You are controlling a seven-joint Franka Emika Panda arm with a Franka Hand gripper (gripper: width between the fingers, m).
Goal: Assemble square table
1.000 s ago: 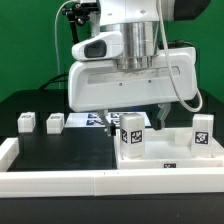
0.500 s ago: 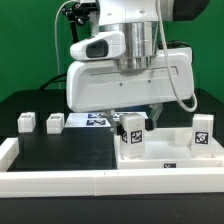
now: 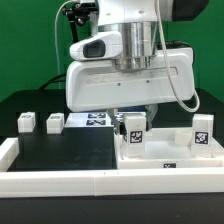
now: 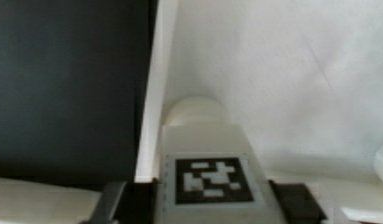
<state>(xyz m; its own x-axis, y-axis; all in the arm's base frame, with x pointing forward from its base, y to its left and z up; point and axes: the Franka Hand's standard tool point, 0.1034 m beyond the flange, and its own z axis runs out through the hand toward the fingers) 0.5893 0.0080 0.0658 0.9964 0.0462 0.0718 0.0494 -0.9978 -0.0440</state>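
Observation:
The square table's white slab (image 3: 165,152) lies on the black surface at the exterior view's right, rimmed face up. My gripper (image 3: 131,116) is shut on a white post with a tag (image 3: 131,130), holding it upright at the slab's near-left corner. In the wrist view the post (image 4: 209,140) sits between my dark fingers (image 4: 117,200), over the slab's edge (image 4: 294,80). A second post (image 3: 203,130) stands on the slab's right side. Two more posts (image 3: 26,122) (image 3: 54,123) lie loose at the left.
The marker board (image 3: 92,120) lies behind the slab, partly hidden by my arm. A long white rail (image 3: 90,181) edges the black surface along the front and left. Bare black surface (image 3: 60,148) stretches left of the slab.
My wrist housing has stayed in place. The held post stays at the same spot on the slab's corner.

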